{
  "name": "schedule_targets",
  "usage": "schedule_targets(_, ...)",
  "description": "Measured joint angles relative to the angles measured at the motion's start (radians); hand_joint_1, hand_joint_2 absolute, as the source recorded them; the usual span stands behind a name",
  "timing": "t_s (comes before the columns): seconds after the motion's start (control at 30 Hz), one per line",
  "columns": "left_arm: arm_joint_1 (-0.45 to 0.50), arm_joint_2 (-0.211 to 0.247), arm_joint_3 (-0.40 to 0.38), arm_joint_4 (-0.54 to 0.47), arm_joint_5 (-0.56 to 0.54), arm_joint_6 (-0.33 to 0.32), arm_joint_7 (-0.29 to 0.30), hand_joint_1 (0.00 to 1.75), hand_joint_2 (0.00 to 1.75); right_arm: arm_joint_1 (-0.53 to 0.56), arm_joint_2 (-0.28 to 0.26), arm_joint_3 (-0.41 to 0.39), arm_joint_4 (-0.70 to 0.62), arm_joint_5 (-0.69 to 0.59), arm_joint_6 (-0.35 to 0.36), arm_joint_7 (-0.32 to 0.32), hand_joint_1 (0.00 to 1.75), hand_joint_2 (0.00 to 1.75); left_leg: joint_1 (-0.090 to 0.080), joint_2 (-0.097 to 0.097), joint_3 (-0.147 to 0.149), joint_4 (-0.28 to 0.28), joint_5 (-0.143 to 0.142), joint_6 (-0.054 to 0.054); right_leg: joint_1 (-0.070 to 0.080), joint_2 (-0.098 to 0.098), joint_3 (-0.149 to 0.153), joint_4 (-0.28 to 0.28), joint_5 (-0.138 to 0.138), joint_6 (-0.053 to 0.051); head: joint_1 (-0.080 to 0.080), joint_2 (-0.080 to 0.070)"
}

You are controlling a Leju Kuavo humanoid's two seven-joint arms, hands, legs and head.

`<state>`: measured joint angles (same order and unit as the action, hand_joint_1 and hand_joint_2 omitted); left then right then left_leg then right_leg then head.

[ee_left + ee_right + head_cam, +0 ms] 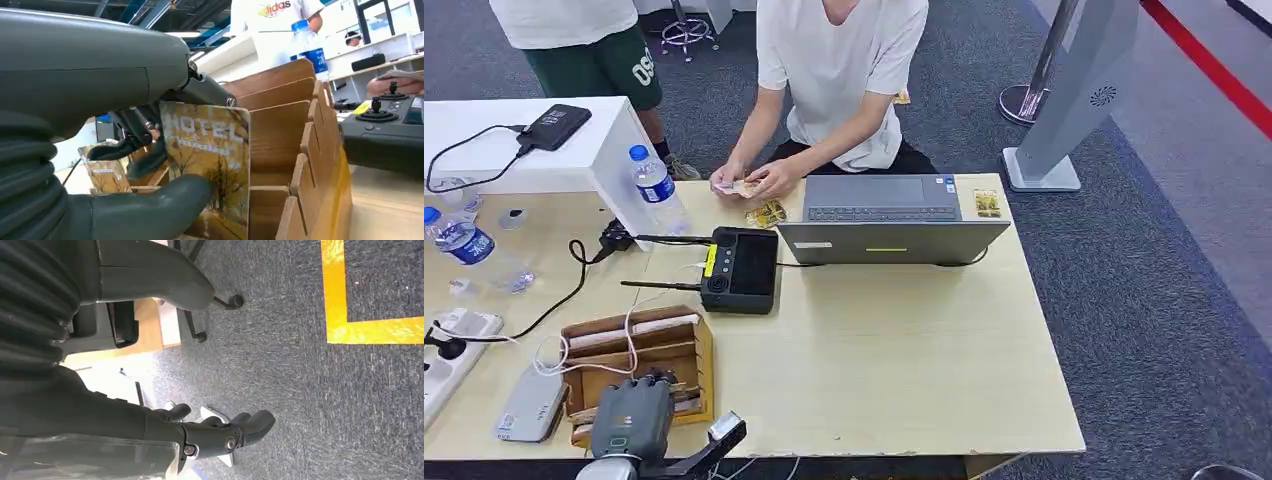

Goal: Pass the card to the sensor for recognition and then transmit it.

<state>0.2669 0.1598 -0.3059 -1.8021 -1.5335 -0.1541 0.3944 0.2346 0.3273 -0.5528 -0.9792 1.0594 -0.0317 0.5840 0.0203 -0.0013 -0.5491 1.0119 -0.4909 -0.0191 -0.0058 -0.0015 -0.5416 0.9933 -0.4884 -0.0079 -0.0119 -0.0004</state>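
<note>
The left robot hand grips a hotel key card printed with the word HOTEL, thumb under the card and dark fingers behind it, right at the wooden card holder. In the head view the left robot hand sits at the lower left of the frame, over the near end of the wooden card holder on the pale counter. The right robot hand hangs above dark grey carpet with a yellow floor line, its fingers open and extended and holding nothing.

Beyond the holder, left of centre, lies a black handheld controller with 2 antennas, and behind it an open grey laptop. A person in a white T-shirt sits at the far edge of the counter, upper centre, with both hands on a few cards. Another card lies just beside those hands, and 1 more rests at the right of the laptop. A water bottle with a blue cap stands at the upper left, another bottle lies at the far left, and a power strip sits at the left edge.
</note>
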Motion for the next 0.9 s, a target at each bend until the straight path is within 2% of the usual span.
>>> schedule_targets(0.9,0.009,0.002,0.033,-0.04,0.0,-0.001,-0.002,1.75,1.75,0.0,0.0,0.0,0.001,0.009,0.0,-0.002,0.0,1.75,0.0,0.0,-0.001,0.0,0.0,0.0,0.0,0.0,-0.001,0.0,0.0,0.0,0.0,0.0)
